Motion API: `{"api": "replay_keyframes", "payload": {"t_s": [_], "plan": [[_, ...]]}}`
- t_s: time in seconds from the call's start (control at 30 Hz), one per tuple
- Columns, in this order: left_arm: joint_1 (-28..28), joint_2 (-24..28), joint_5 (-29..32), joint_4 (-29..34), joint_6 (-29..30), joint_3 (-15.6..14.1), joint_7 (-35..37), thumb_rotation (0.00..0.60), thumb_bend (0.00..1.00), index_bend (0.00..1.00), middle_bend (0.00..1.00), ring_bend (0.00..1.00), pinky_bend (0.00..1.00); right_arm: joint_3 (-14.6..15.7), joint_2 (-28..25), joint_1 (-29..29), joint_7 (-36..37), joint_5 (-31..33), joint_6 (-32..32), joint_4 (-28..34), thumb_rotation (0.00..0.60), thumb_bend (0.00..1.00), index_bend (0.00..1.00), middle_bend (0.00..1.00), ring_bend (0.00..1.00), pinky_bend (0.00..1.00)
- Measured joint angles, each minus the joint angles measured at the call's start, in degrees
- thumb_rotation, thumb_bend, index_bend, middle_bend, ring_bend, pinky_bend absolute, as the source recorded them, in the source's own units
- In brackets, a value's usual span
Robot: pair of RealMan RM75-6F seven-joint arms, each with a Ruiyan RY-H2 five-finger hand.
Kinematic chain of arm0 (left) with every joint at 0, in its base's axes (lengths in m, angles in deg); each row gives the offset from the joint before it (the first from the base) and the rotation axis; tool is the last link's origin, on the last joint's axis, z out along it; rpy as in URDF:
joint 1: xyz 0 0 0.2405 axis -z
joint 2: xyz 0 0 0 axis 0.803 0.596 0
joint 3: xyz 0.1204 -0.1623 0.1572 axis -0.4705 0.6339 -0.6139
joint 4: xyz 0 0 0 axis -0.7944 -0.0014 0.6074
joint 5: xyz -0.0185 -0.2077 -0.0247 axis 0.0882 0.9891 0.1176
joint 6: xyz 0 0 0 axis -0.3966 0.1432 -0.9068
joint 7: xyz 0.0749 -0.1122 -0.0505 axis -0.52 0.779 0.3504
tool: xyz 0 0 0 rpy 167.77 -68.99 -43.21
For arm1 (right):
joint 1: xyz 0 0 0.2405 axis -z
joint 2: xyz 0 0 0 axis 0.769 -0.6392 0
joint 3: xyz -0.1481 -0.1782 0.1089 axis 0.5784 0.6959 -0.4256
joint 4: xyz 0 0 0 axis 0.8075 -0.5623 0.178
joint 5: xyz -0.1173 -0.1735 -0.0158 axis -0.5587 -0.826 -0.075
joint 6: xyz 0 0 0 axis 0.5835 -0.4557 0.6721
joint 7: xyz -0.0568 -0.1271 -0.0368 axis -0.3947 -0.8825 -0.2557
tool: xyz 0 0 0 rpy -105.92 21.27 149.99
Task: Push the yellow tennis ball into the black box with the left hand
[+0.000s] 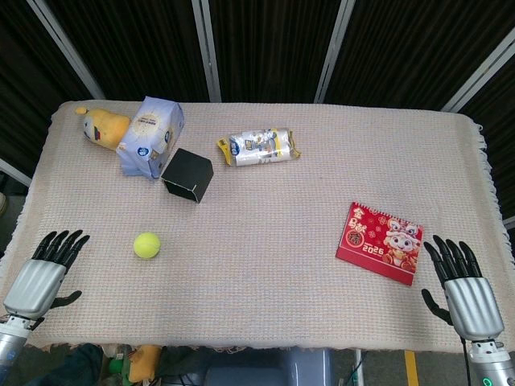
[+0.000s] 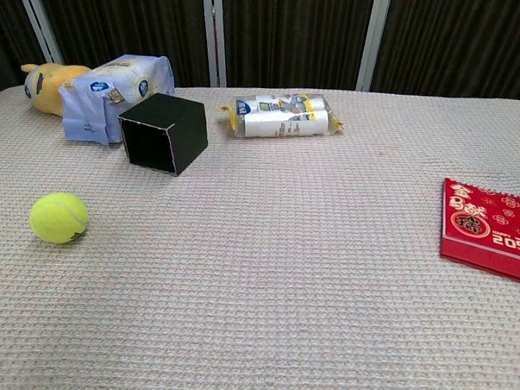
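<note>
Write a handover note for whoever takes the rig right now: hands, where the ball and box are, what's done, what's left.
Left hand: open, fingers spread, at the near left table edge, holding nothing.
Right hand: open, at the near right edge, beside the red calendar.
Yellow tennis ball: loose on the cloth, right of the left hand, untouched.
Black box: on its side further back, open face toward the robot, apart from the ball.
Done: nothing yet.
Left: bring the left hand behind the ball and push it forward, slightly right, into the box opening.
</note>
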Motion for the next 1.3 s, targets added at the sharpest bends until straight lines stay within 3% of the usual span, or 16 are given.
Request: {"api": "replay_keyframes", "payload": {"t_s": [0.43,0.5,0.53,0.63,0.7,0.97,1.3], "plan": [[1.1,-0.9,-0.5,0.0,-2.4,-0.5,-1.6,0.600,0.09,0.01,0.04,0.00,0.00,0.2,-0.1,0.5,-0.1,-0.3,-0.8,0.0,0.600,0.37,0.00,0.00,0.00,0.00],[1.4,-1.2,-1.0,0.1,-3.1,-0.9,-1.4,0.600,0.13,0.05,0.07,0.00,0.03,0.2,-0.1,0.5,-0.1,-0.1,-0.7,0.0,0.600,0.37,0.00,0.00,0.00,0.00],[1.7,-1.3,-1.1,0.2,-3.8,-1.1,-1.5,0.600,0.17,0.14,0.15,0.03,0.08,0.2,-0.1,0.4,0.0,0.1,-0.6,0.0,0.600,0.37,0.00,0.00,0.00,0.00],[2.5,-2.0,-1.4,0.0,-5.5,-1.3,-2.4,0.600,0.36,0.47,0.54,0.25,0.35,0.2,-0.3,0.4,0.2,0.1,-0.5,0.0,0.600,0.37,0.00,0.00,0.00,0.00],[3.1,-3.1,-1.5,-0.3,-6.2,-1.2,-3.6,0.600,0.45,0.54,0.65,0.33,0.50,0.1,-0.3,0.5,0.4,0.1,-0.8,0.0,0.600,0.37,0.00,0.00,0.00,0.00],[5.5,-5.6,-0.9,-1.2,-11.2,-1.3,-4.4,0.600,0.46,0.52,0.74,0.45,0.66,0.1,-0.8,0.5,1.2,0.5,-0.5,0.1,0.600,0.37,0.00,0.00,0.00,0.00],[8.4,-8.2,0.9,-3.2,-16.1,-0.9,-5.9,0.600,0.46,0.53,0.74,0.46,0.67,0.1,-1.1,0.7,2.1,0.2,-1.2,0.0,0.600,0.37,0.00,0.00,0.00,0.00]]}}
